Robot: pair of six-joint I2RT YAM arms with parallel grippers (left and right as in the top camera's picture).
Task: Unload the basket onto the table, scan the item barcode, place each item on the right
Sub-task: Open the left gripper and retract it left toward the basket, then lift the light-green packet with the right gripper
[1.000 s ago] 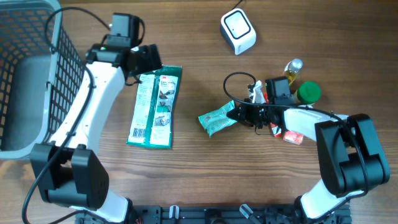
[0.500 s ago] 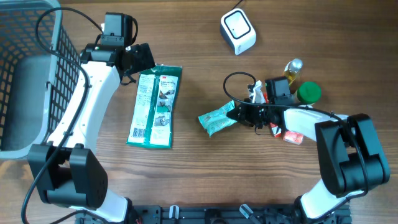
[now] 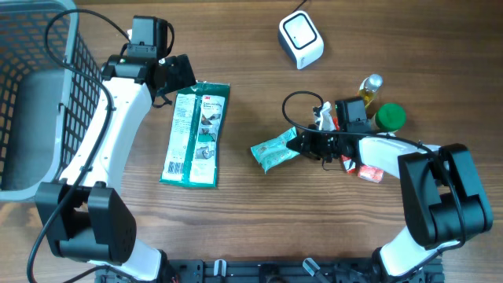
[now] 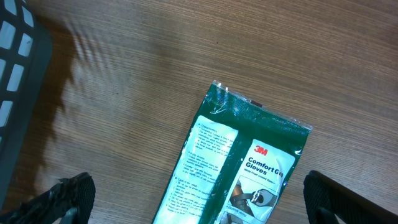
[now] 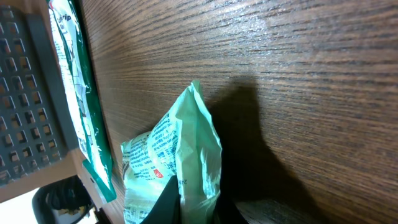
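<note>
A small light-green packet [image 3: 272, 152] lies tilted at the table's middle, and my right gripper [image 3: 302, 144] is shut on its right end. In the right wrist view the packet [image 5: 177, 152] stands pinched between my dark fingers [image 5: 169, 202], with printed text showing on its face. The white barcode scanner [image 3: 301, 39] sits at the far centre, well apart from the packet. My left gripper [image 3: 177, 75] is open just beyond the top end of a green Comfort Gloves pack [image 3: 196, 134]. In the left wrist view that pack [image 4: 249, 162] lies flat between the wide-apart fingertips [image 4: 69, 198].
A grey plastic basket [image 3: 31, 102] fills the far left. Behind my right arm stand a yellow bottle [image 3: 369, 88], a green-capped item [image 3: 389, 118] and a red-and-white pack [image 3: 366, 170]. A black cable [image 3: 302, 98] loops near the right wrist.
My left arm has drawn slightly left and back from the gloves pack, its gripper still open. The right arm and the packet have not moved.
</note>
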